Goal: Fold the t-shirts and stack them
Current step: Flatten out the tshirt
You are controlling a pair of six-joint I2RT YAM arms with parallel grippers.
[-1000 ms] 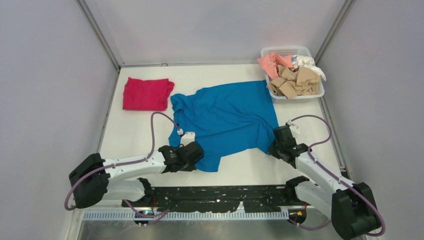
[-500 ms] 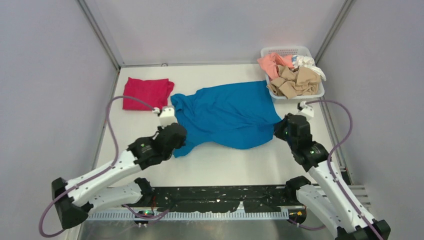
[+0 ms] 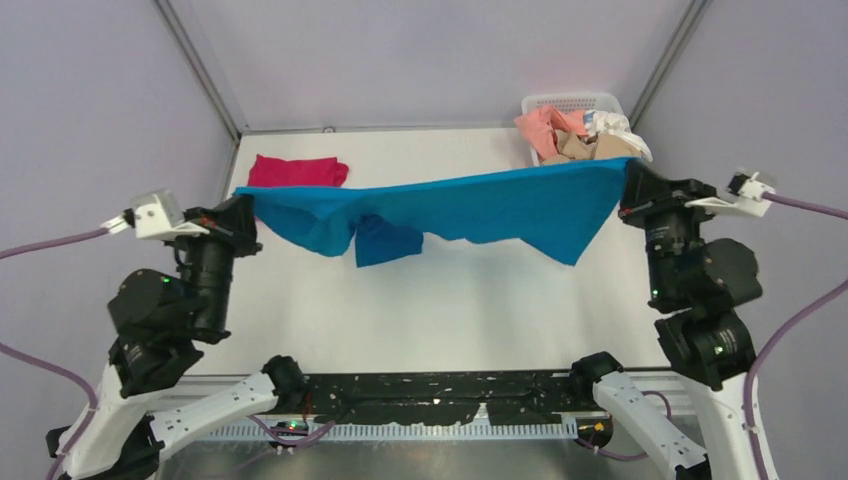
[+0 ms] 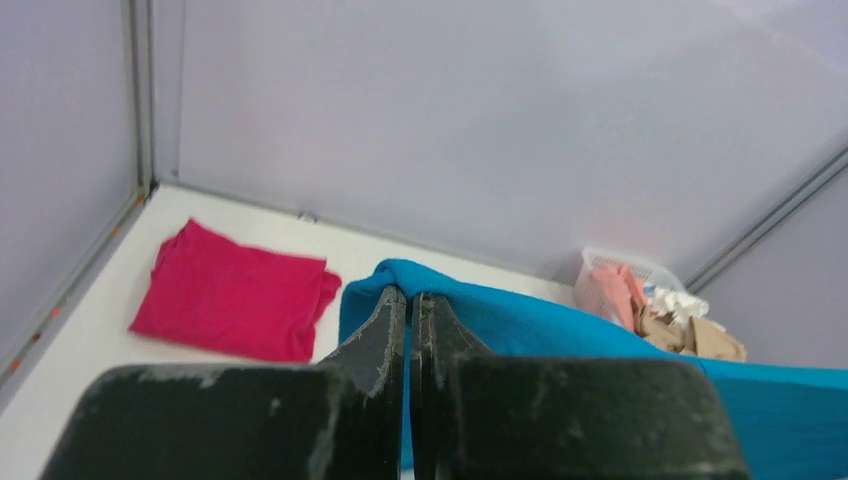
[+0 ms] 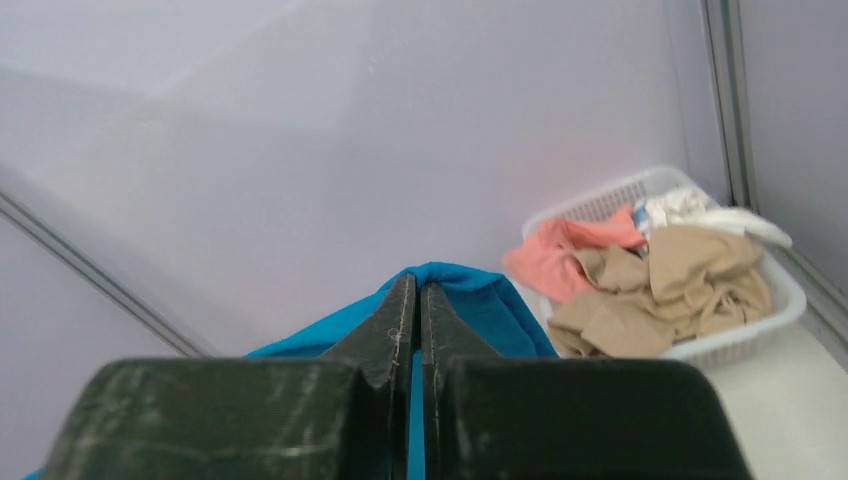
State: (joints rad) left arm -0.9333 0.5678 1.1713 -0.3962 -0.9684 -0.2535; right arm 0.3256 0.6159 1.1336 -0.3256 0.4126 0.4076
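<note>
Since half a second ago, we raised both arms: teal t-shirt [image 3: 470, 210] now off the table, stretched mid-air. Left gripper [image 3: 244, 206] and right gripper [image 3: 626, 186] clamp its ends. Spreading step; next, we judge, lay it flat, taut.

Left hand [image 3: 243, 205], right hand [image 3: 628, 188]: high, apart, closed.

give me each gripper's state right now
Left gripper: closed, holding one end of the teal-blue t-shirt.
Right gripper: closed, holding the same shirt's other end.
</note>
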